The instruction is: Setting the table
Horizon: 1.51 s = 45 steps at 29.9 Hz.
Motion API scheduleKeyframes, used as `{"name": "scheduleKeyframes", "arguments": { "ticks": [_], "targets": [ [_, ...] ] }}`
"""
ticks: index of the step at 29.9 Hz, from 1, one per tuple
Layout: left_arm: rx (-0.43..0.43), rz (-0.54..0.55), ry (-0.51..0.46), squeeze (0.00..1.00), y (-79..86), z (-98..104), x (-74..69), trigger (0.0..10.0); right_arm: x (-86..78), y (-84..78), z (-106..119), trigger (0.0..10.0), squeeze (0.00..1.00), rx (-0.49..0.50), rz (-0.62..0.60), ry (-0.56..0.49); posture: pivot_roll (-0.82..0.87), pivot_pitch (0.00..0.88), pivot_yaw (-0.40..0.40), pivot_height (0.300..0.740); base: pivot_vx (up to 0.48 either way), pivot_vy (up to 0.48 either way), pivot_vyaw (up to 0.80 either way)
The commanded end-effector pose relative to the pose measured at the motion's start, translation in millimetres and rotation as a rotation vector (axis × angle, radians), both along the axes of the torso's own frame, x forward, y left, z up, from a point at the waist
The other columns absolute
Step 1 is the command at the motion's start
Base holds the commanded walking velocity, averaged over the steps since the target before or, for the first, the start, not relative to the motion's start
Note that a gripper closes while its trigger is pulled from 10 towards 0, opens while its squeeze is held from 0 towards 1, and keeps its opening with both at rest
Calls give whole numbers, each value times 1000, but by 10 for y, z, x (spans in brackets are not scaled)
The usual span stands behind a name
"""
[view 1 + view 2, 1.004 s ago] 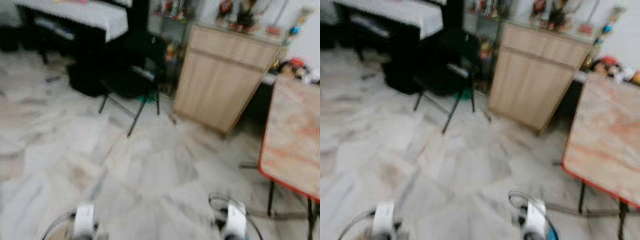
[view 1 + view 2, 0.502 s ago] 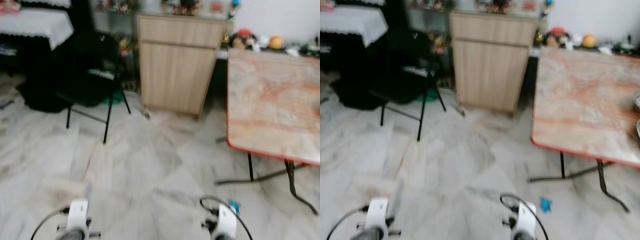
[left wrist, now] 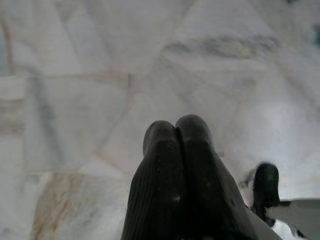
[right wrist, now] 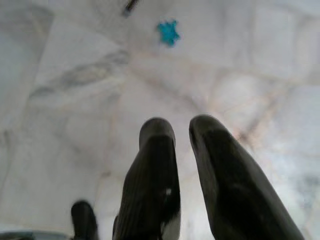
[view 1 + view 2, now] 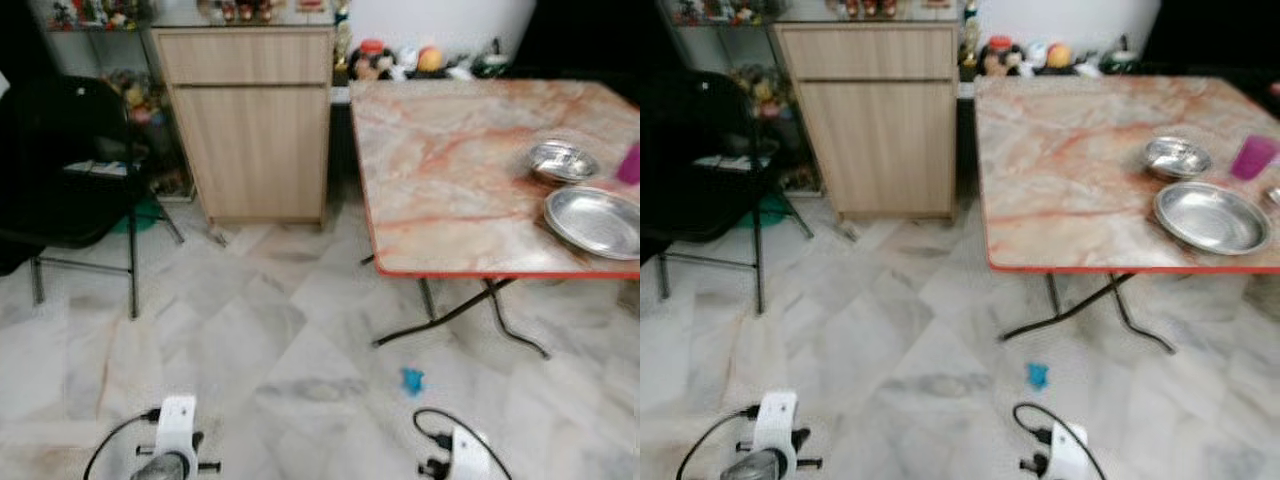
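Note:
A folding table (image 5: 1070,170) with a marbled orange top and red rim stands ahead on my right. On it lie a large steel plate (image 5: 1211,216), a small steel bowl (image 5: 1176,156) behind the plate, and a pink cup (image 5: 1252,156) near the right side. Both arms hang low over the marble floor, far short of the table. My left gripper (image 3: 176,131) is shut with nothing in it. My right gripper (image 4: 182,131) is slightly open and holds nothing.
A light wooden cabinet (image 5: 255,120) stands against the back wall left of the table. A black folding chair (image 5: 70,170) is at the far left. A small blue scrap (image 5: 1038,375) lies on the floor near the table's black legs (image 5: 1080,305).
The camera has swung to the right, bringing the table and its steel dishes into full view. The chair and cabinet have shifted left in the picture. Both arms still hang low.

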<state>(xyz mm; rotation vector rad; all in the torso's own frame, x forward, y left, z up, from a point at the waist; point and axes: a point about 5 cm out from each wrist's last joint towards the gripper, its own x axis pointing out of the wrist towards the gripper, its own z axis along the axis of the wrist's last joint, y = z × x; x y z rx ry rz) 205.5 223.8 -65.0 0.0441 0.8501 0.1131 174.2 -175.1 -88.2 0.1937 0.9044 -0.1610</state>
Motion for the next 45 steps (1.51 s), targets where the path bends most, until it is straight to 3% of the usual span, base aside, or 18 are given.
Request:
{"name": "scheduleKeyframes", "arguments": {
  "ticks": [1,9,18,40,45],
  "targets": [
    [-10,8,12,0,-30,-33,-47,10000,-56,-28,-24,10000,0,0,1,19,146,15,-41,740,0,0,0],
    [0,17,39,0,-41,-83,-132,10000,-61,-63,-22,10000,0,-3,13,18,138,32,-50,740,0,-78,0],
    [-5,15,50,0,-46,-101,-165,10000,-49,-59,-17,10000,0,-25,67,22,134,43,-55,740,0,-480,267],
    [-10,14,70,0,-68,-136,-224,10000,-82,-86,-26,10000,0,-12,37,19,122,29,-68,740,0,-479,36],
    [-16,22,71,0,-76,-143,-235,10000,-51,-92,-7,10000,0,-9,33,-7,118,25,-72,740,0,-74,0]
  ]
}}
